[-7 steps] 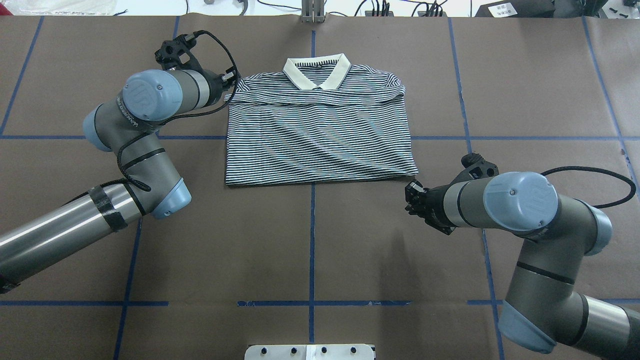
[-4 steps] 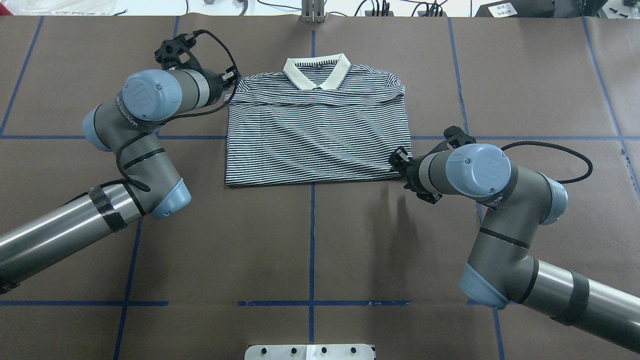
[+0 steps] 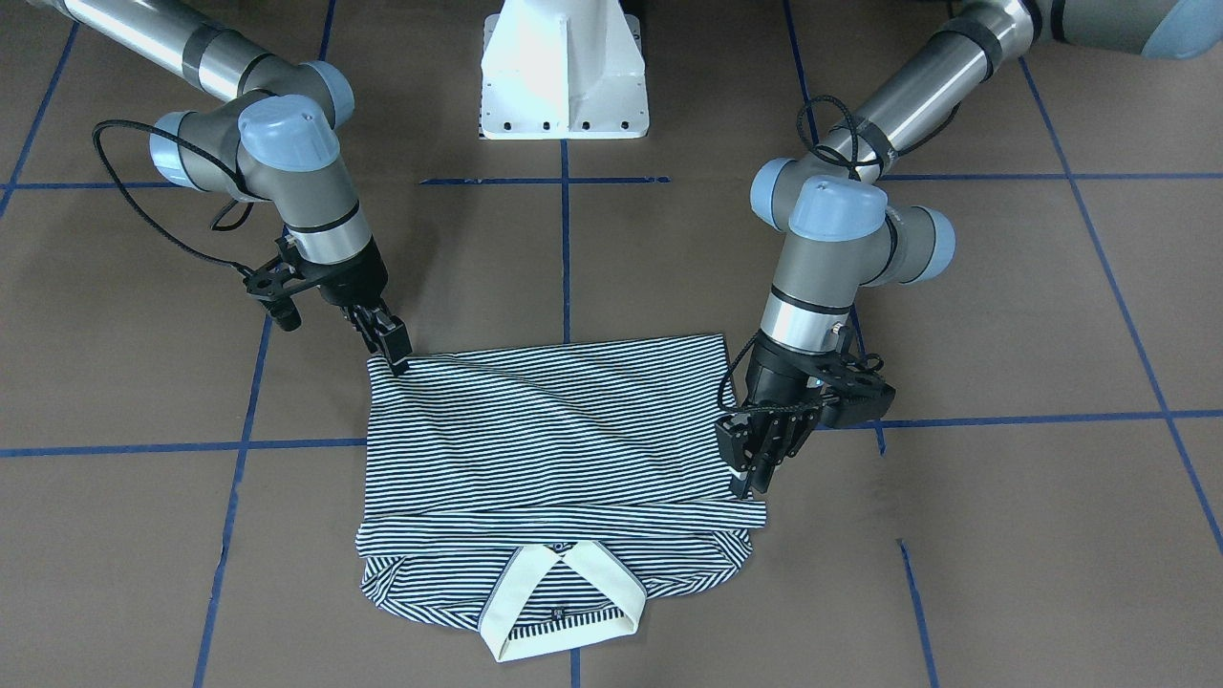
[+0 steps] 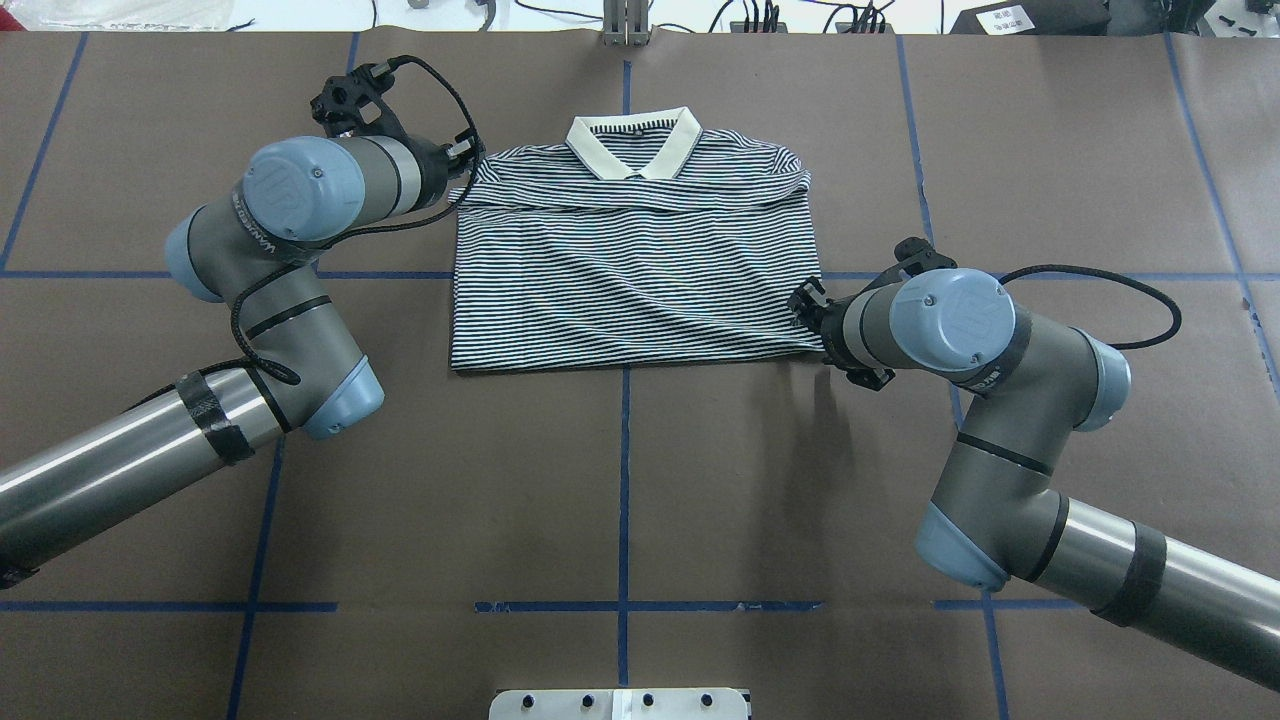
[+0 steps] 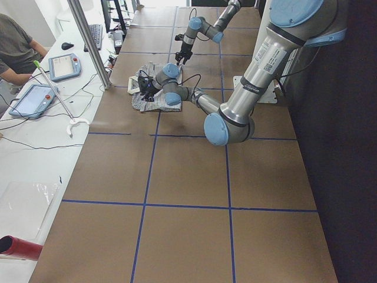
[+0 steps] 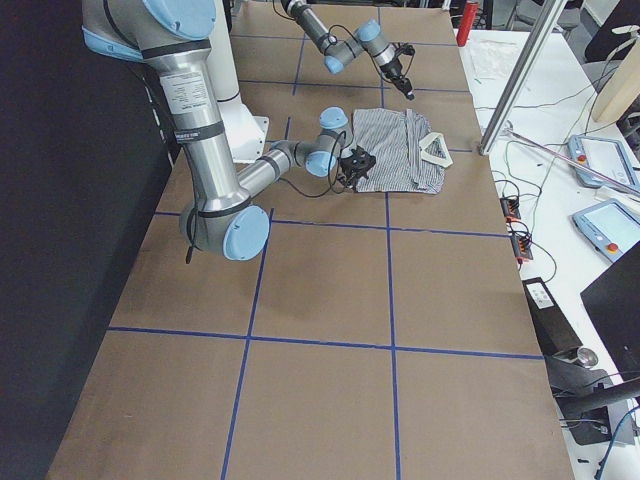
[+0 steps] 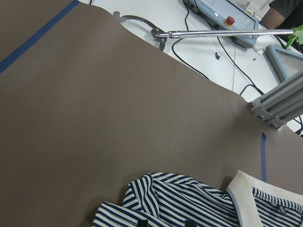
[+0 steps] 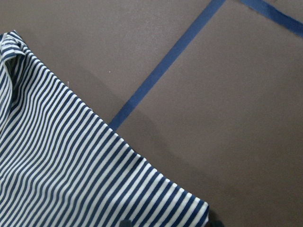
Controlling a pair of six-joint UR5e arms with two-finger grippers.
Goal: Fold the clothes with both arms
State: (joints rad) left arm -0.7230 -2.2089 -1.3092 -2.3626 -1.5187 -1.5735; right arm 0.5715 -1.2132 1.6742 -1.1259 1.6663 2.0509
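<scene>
lying flat, polo shirt (image 4: 640, 270): left pincer (image 3: 748, 489) part open above its shoulder edge; right pincer (image 3: 394, 357), apart, straddling hem corner.

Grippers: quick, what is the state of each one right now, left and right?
Left gripper: part open, above the polo shirt at its shoulder edge.
Right gripper: open, fingertips either side of the polo shirt's hem corner.

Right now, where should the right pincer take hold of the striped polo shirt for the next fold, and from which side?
Probably the hem corner nearest the robot's right, approached from above and outside the polo shirt. The shirt lies flat with a free, straight edge there, and the right pincer hangs open over that corner.
</scene>
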